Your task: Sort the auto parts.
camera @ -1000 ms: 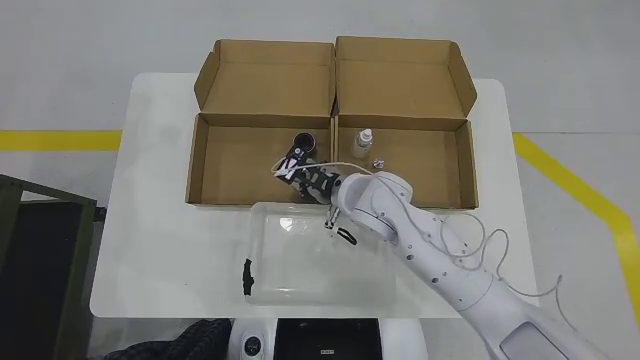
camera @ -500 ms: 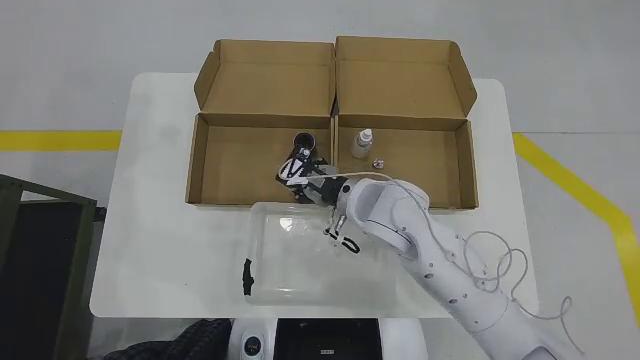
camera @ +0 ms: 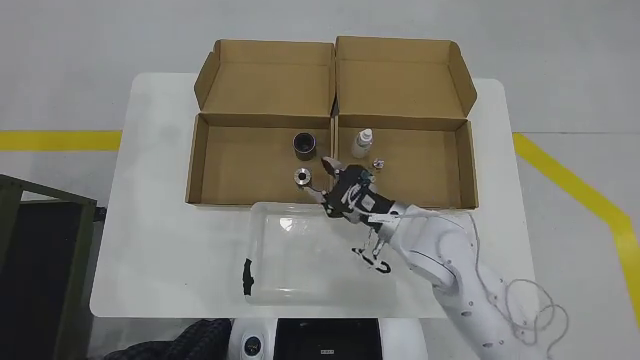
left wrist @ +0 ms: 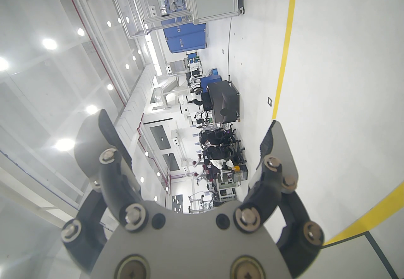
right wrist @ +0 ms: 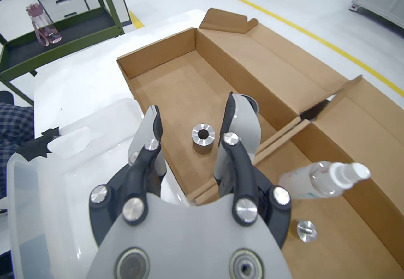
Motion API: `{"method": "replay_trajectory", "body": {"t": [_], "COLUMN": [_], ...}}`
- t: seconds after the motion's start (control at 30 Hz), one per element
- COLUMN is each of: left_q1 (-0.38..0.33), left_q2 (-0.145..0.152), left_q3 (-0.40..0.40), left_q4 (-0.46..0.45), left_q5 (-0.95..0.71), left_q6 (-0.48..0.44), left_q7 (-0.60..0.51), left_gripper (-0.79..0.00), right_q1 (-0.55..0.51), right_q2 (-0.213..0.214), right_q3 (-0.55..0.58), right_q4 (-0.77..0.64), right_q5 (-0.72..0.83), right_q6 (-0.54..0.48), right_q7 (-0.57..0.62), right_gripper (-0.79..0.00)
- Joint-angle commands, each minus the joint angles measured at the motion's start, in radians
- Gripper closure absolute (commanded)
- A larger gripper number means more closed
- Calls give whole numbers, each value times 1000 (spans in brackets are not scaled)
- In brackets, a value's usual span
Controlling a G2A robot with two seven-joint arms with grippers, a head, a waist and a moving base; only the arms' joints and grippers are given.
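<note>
Right gripper (right wrist: 192,117): fingers about half open, gripping nothing, at the near edge of the left brown cardboard box (camera: 196,160), centre of the top view.
Silver metal cylinder (camera: 301,177): upright on that box's floor, just beyond the fingertips, not touching them.
Dark round part (camera: 303,144): same box, behind the cylinder; possibly a sleeve.
White spray bottle (camera: 361,142), small silver disc (camera: 378,163): right cardboard box (camera: 466,165).
Clear plastic tub (camera: 262,260): lower centre.
Left gripper (left wrist: 189,125): fingers wide apart, empty.
</note>
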Motion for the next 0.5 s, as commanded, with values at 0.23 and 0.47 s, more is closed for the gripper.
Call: {"method": "replay_trajectory", "body": {"t": [0.23,0.47], "left_q1": [0,0], "left_q2": [0,0], "left_q3": [0,0], "left_q4": [0,0], "left_q5": [0,0], "left_q6": [0,0], "left_q7": [0,0], "left_gripper": [-785,-785], "right_q1": [-186,-294], "right_q2": [32,47], "right_q3": [205,338], "right_q4": [-38,-36], "right_q5": [-1,36], "right_q6": [0,2], "right_q7": [-196,-307], "right_gripper": [-385,-520]}}
